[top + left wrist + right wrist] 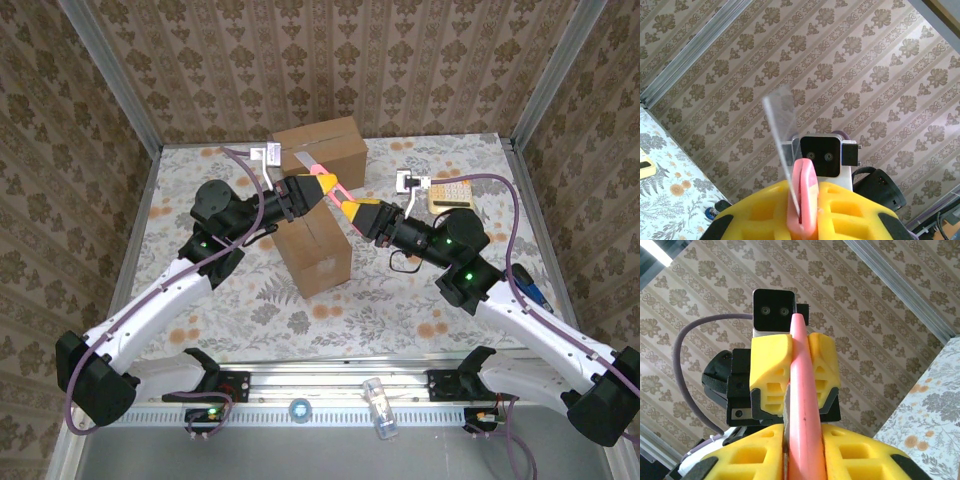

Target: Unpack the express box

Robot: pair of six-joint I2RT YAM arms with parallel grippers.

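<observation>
A pink utility knife point(326, 187) hangs in the air between both arms, above a taped cardboard box point(316, 252) standing mid-table. My left gripper point(303, 191) is shut on its upper end, and my right gripper point(354, 210) is shut on its lower end. In the left wrist view the pink handle point(805, 192) sits pinched between yellow fingers point(752, 215), with a thin clear blade point(781, 132) sticking up. In the right wrist view the pink handle point(803, 390) runs from my own yellow fingers point(865, 455) up into the left gripper's fingers point(771, 367).
A second, larger cardboard box point(322, 148) lies at the back of the table. A pale yellow gridded item point(449, 194) rests at the back right, and a blue-and-black tool point(530, 285) lies near the right edge. A small clear bottle point(379, 406) sits on the front rail.
</observation>
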